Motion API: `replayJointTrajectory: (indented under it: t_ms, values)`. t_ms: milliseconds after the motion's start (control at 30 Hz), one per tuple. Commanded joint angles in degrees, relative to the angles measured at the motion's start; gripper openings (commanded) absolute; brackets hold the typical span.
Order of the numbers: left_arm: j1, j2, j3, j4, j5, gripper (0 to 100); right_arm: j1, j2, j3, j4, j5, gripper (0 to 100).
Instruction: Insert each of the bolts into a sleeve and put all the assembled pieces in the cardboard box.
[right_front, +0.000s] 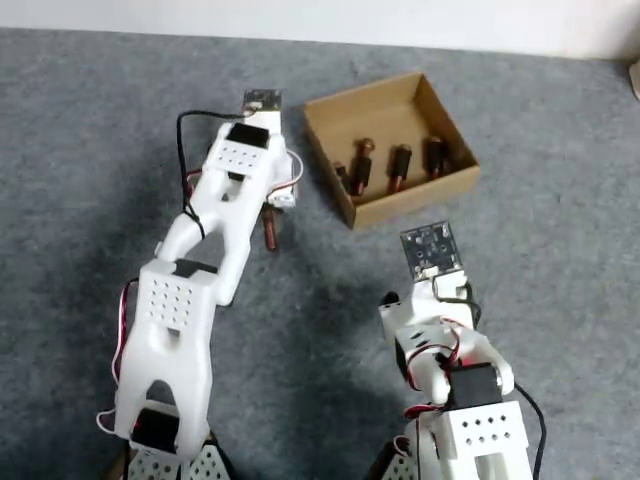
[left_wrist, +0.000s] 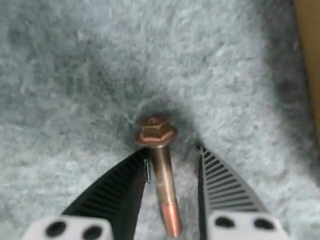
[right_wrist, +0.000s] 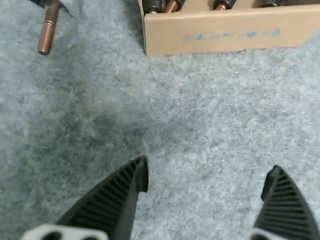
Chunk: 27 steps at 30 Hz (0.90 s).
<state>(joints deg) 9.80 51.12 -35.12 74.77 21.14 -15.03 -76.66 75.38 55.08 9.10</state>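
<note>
The high view is showing the whole layout: the left arm (right_front: 235, 190) is stretching far across the grey carpet (right_front: 560, 300) to a spot just left of the cardboard box (right_front: 400, 205), and the right arm (right_front: 450, 350) is sitting folded at the near right, well short of the box. Four assembled pieces (right_front: 400, 165) are lying side by side inside the box, with dark sleeves over copper-coloured shanks.

The left wrist view is giving the close detail. The bolt (left_wrist: 160, 170) is copper-toned, with a hexagonal flanged head and a smooth shank ending in thread. Its head is pointing away from the gripper, with a dark shadow around it. The left gripper (left_wrist: 174, 155) is straddling the shank with its claw released: one ribbed black finger (left_wrist: 125, 187) is touching the bolt, and a gap is showing on the other side. A tan strip of the box wall is running along one edge of this view.

The right wrist view is looking across fuzzy, matted pile at the flat side wall of the box, with sleeve ends peeking over the rim. The right gripper (right_wrist: 208, 170) is hovering over bare carpet with its claw released — spread wide and holding nothing. The threaded end of the bolt is showing farther off, to the left.
</note>
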Motion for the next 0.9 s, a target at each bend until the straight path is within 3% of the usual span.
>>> replayJointTrajectory:
  t_ms: [0,133,300,533,700,867]
  values:
    - [-0.7,1.2,-0.6,-2.8,0.4,15,0.4,-0.4,-0.1,-1.8,0.3,33.2]
    - [-0.8,1.2,-0.6,-2.8,0.4,0,0.4,-0.4,-0.1,-1.8,0.3,33.2]
    - [-0.1,1.3,-3.0,4.6,0.0,1,0.4,-0.4,0.0,-1.8,0.4,33.2]
    - [-0.4,-2.2,-14.4,23.2,0.3,0,0.4,-0.4,2.2,-4.8,0.3,33.2]
    - [-3.7,-15.5,-15.8,26.9,0.4,0,0.4,-0.4,3.1,-5.8,0.0,33.2]
    - [-8.4,-35.7,-7.3,26.9,0.4,0,0.3,0.0,0.9,-3.7,-8.2,33.2]
